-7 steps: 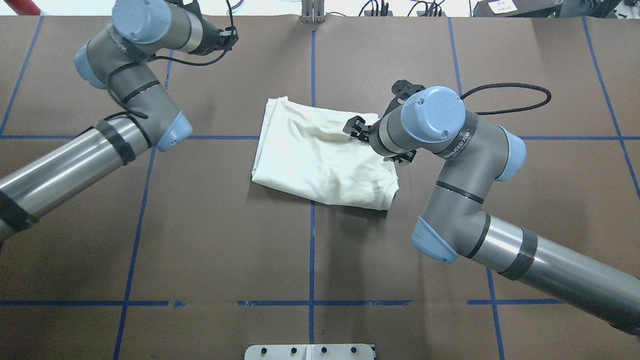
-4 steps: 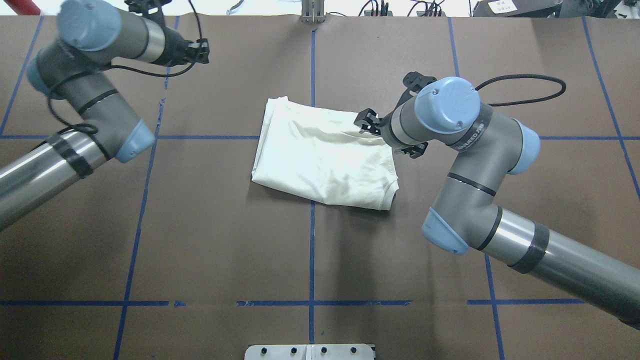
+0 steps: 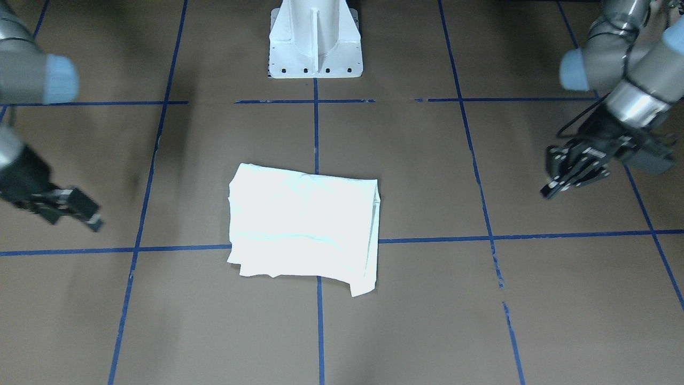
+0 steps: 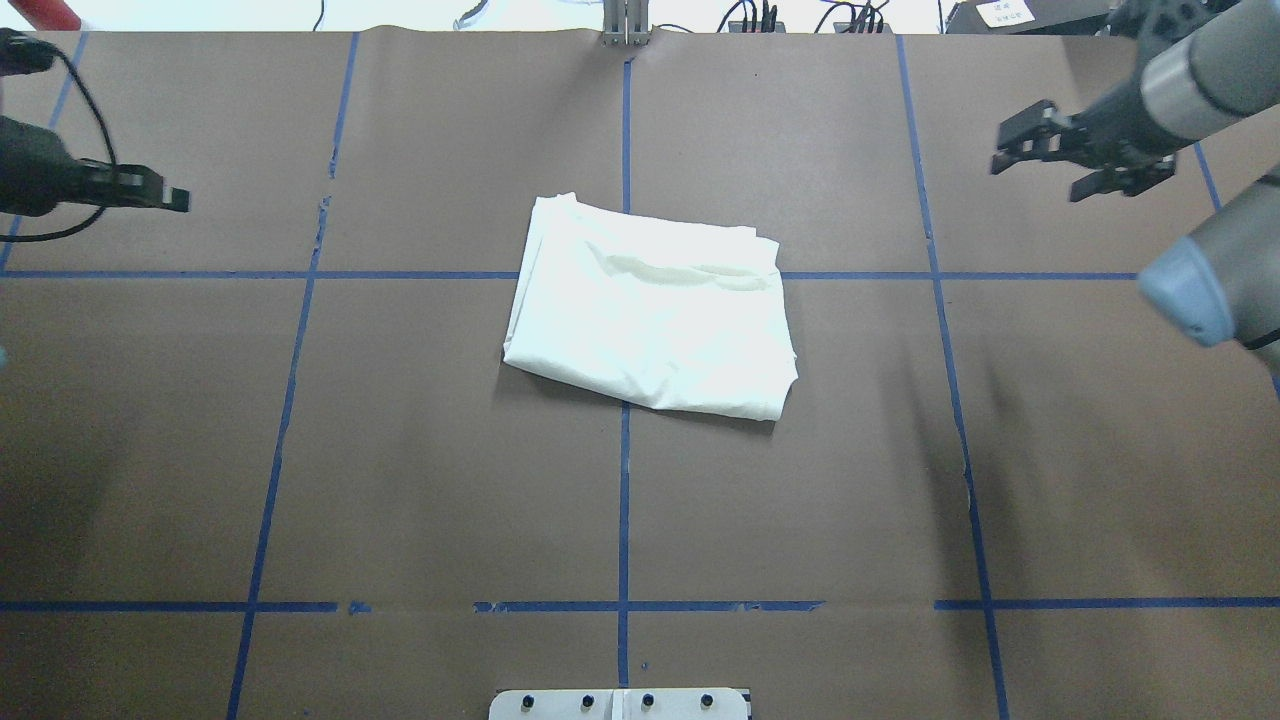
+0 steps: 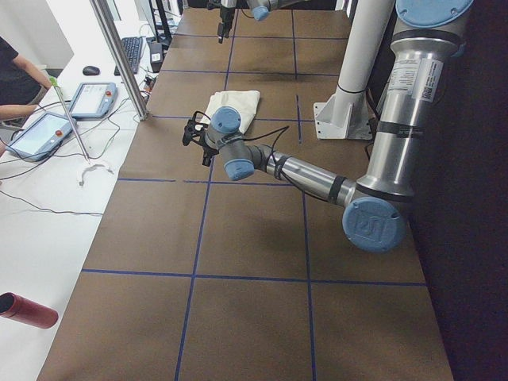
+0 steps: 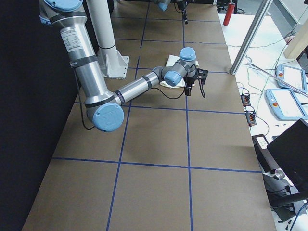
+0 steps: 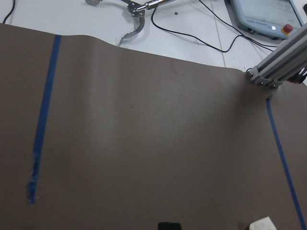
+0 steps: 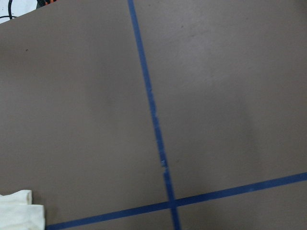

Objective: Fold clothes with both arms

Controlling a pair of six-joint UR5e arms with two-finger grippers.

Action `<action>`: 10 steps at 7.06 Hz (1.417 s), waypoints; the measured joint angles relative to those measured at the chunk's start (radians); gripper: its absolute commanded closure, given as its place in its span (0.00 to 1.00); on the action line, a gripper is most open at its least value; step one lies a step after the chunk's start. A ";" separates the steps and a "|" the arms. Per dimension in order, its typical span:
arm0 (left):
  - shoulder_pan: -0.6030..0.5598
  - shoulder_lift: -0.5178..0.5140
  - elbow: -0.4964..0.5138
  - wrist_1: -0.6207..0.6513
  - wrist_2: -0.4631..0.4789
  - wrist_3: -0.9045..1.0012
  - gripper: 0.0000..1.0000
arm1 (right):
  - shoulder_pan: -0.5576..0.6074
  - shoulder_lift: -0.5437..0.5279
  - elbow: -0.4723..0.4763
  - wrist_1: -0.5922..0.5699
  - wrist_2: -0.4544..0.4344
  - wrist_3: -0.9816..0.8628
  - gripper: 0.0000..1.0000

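The cream-white shirt [image 4: 650,310] lies folded into a rough rectangle at the table's middle, plain side up, and no print shows. It also shows in the front view [image 3: 304,224]. My left gripper [image 4: 165,198] hovers far left of it, shut and empty; in the front view [image 3: 550,179] it is on the right. My right gripper [image 4: 1015,140] hovers far right and beyond the shirt, open and empty; in the front view [image 3: 80,211] it is blurred. A shirt corner [image 8: 19,213] shows in the right wrist view.
The brown table [image 4: 450,480] carries a blue tape grid. The white pedestal base [image 3: 315,43] stands on the robot's side. A metal bracket [image 4: 625,25] sits at the far edge, with an aluminium post [image 5: 119,55] and tablets [image 5: 91,99] beyond it.
Both arms have swung outward, away from the shirt. The right gripper left the shirt's right edge and went far right. The left gripper went to the left edge. The shirt stays flat.
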 measured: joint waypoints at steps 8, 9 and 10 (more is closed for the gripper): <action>-0.447 0.222 -0.121 0.902 -0.106 1.057 0.00 | 0.297 -0.215 0.037 -0.342 0.112 -0.793 0.00; -0.451 0.241 -0.126 0.910 -0.105 1.079 0.00 | 0.293 -0.224 0.038 -0.342 0.108 -0.802 0.00; -0.452 0.244 -0.122 0.913 -0.100 1.086 0.00 | 0.292 -0.228 0.038 -0.341 0.109 -0.804 0.00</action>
